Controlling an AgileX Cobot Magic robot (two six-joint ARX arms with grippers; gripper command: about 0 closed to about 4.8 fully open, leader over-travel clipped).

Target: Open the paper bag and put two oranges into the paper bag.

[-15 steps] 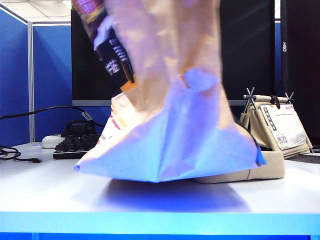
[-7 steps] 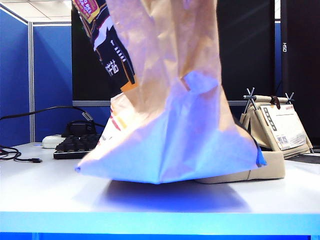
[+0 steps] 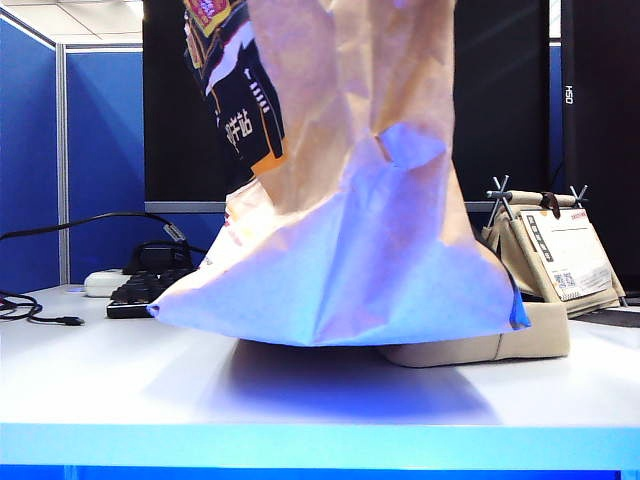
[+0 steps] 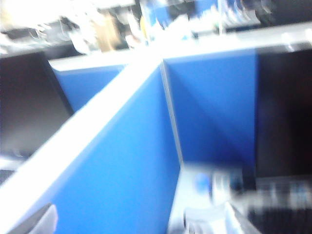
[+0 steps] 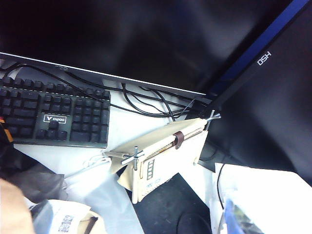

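Left gripper (image 4: pixel 136 220) hanging wide open in the air, right gripper's fingers lying out of sight.

The left fingers (image 4: pixel 41 222) are standing far apart at the edge of a blurred left wrist view, gripping and touching nothing, with blue partitions and blurred desk items showing between them. The right gripper is hovering above the back of the table (image 3: pixel 100 380), its wrist camera looking down on the keyboard (image 5: pixel 53 117) and the calendar stand (image 5: pixel 165 156); its fingers are showing in no view, so their state cannot be told. The paper bag (image 3: pixel 350 200) is hanging in the air above the table, filling the exterior view, its printed face turning left and its base off the table in front of the beige tray (image 3: pixel 500 345).
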